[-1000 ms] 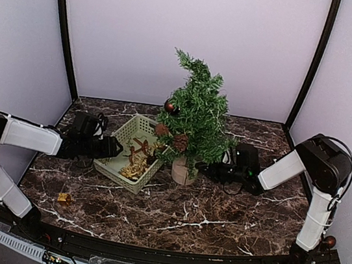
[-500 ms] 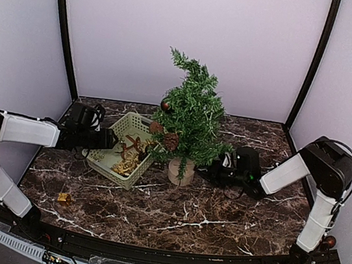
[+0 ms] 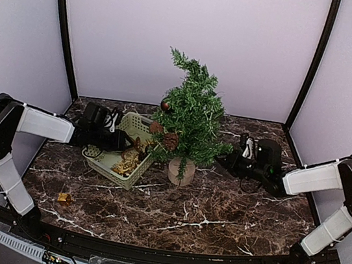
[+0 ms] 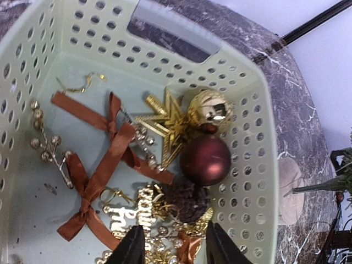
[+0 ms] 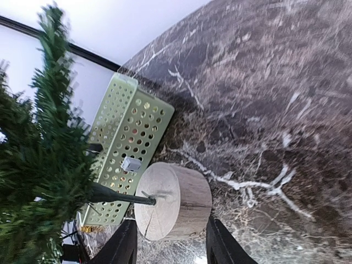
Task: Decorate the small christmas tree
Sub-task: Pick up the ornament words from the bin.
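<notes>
A small christmas tree (image 3: 191,118) stands upright on its round wooden base (image 3: 180,171) near the middle of a dark marble table (image 3: 217,210). A dark red bauble (image 3: 165,106) and pine cones (image 3: 171,141) hang on its left branches. Just beside it, on its left, sits a pale green basket (image 3: 139,121). The left gripper (image 3: 126,142) reaches into the basket, its fingers (image 4: 132,248) apart above a jumble of ornaments: a dark red ball (image 4: 205,160), a gold star (image 4: 165,124), a gold ball (image 4: 209,105), brown ribbon bows (image 4: 104,165) and a loose cone (image 4: 184,201). Whether the fingers touch any of these cannot be told. The right gripper (image 3: 220,163) lies low at the tree's right side — fingers (image 5: 125,245) apart and empty, the base just beyond them. A small gold object (image 3: 64,198) lies alone near the table's front left.
</notes>
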